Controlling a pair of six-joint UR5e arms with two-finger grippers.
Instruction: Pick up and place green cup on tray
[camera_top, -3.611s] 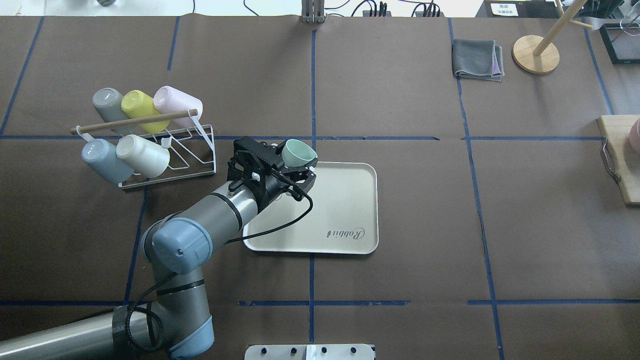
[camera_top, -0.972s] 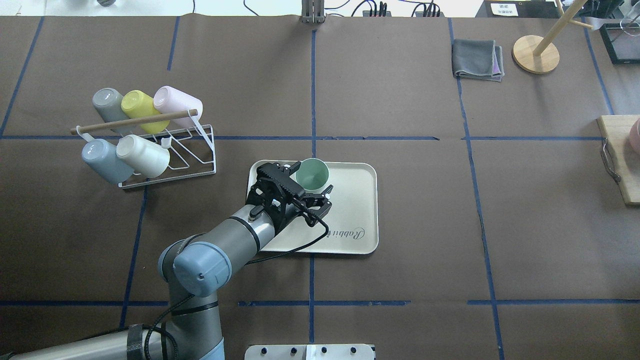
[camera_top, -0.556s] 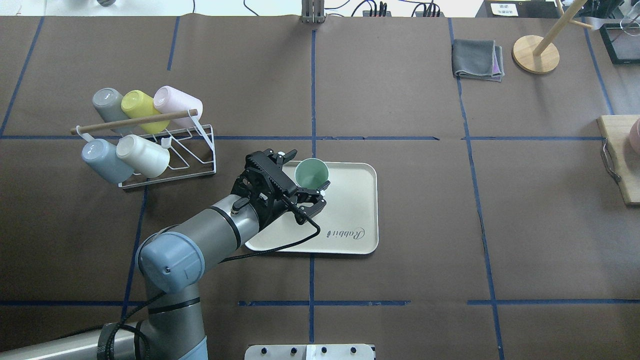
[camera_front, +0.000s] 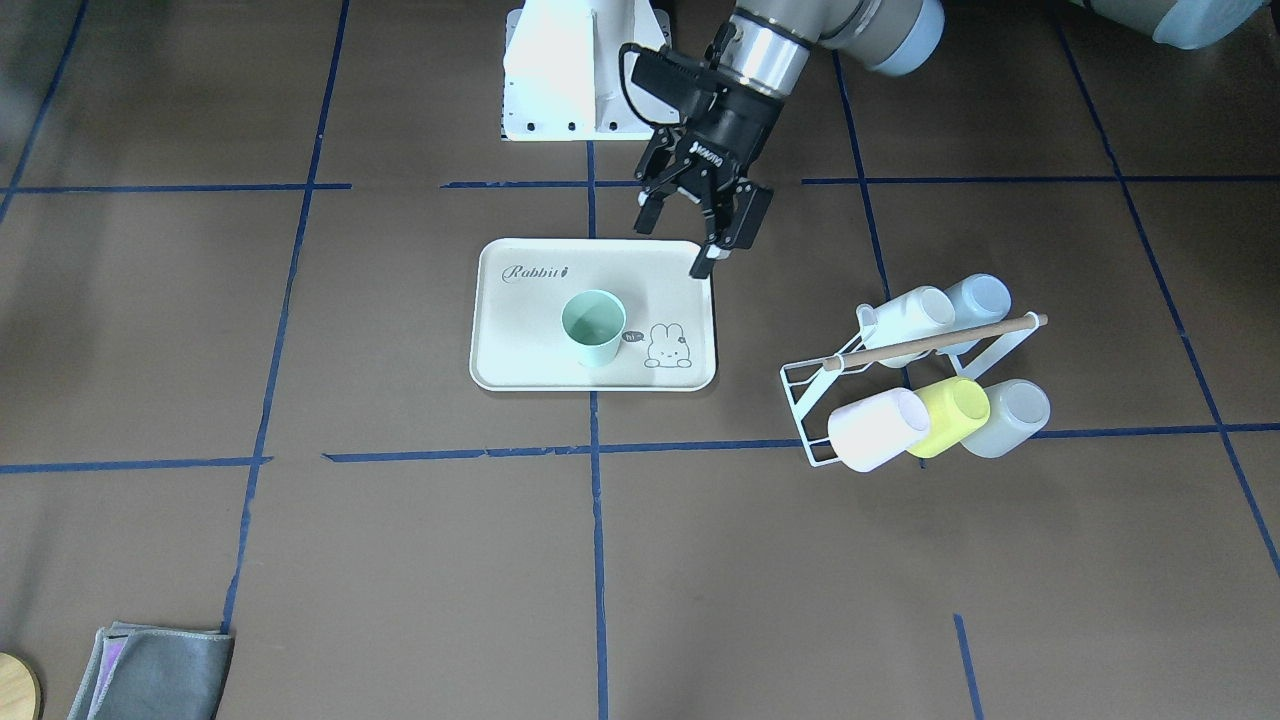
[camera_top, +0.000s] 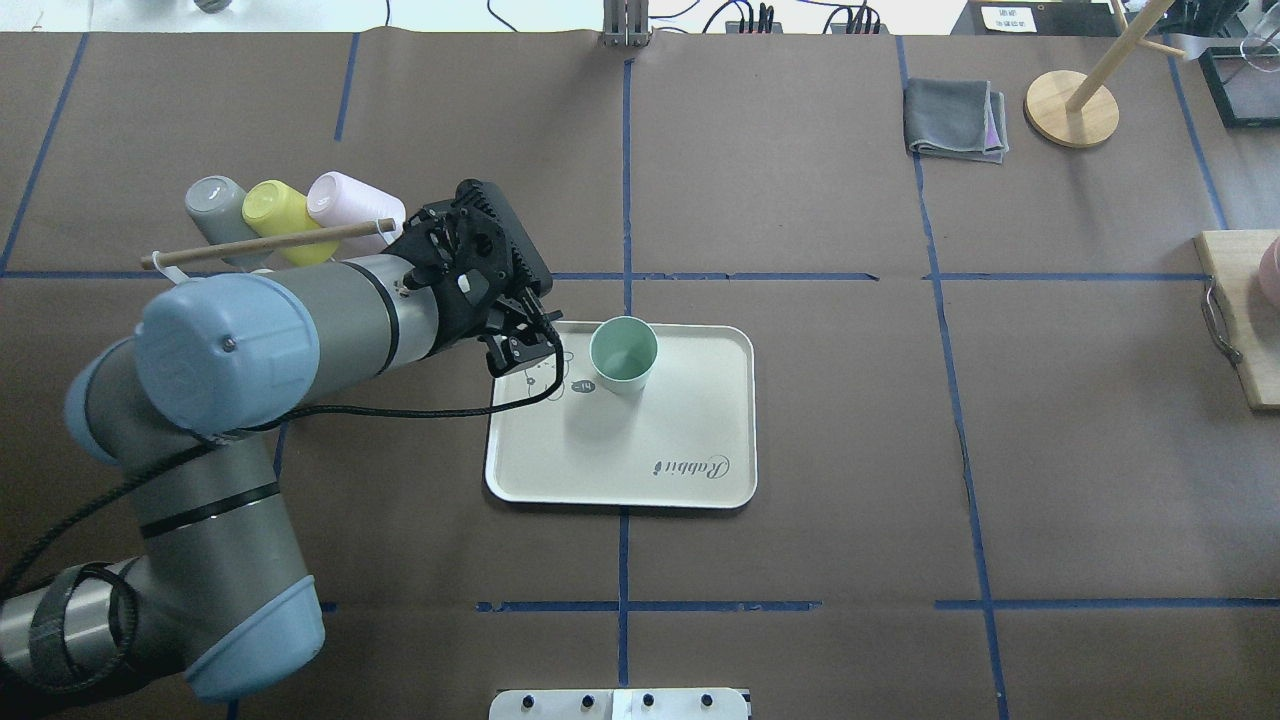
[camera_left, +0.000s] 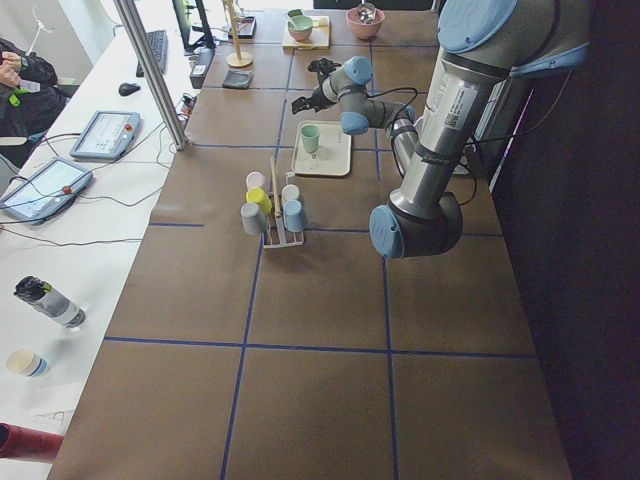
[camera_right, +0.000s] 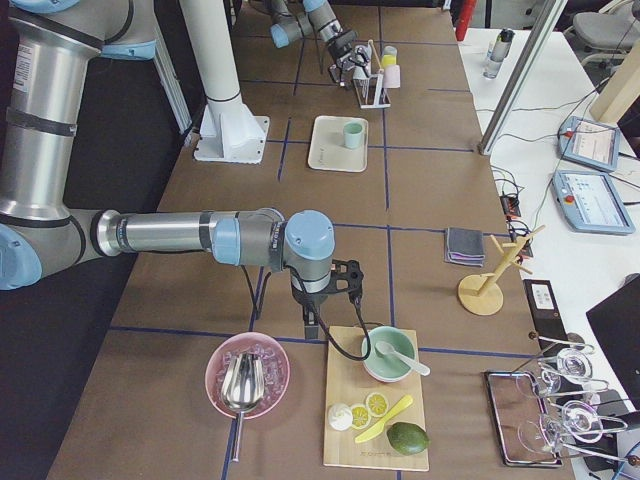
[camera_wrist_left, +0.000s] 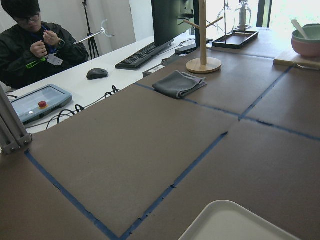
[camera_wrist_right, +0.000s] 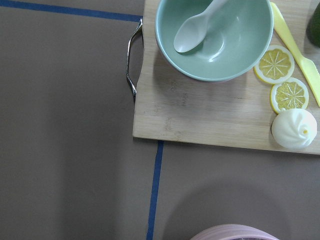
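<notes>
Left claw (camera_top: 520, 348) hangs wide open and empty above the tray's (camera_top: 640, 470) 10 o'clock corner in the overhead view. The green cup (camera_top: 623, 352) lies at about 3 o'clock from it, near but not touching. The cup stands upright on the tray with its long axis vertical and mouth up. It sits toward 12 o'clock of the tray's centre and has nothing inside. The tray carries only this cup. By the look of it the placing is done, and the claw need only clear away from the cup without brushing it. The left arm is much the nearer. The right claw (camera_right: 348, 280) is well apart at the bench's other end, beside a board; its jaws are wide open.
</notes>
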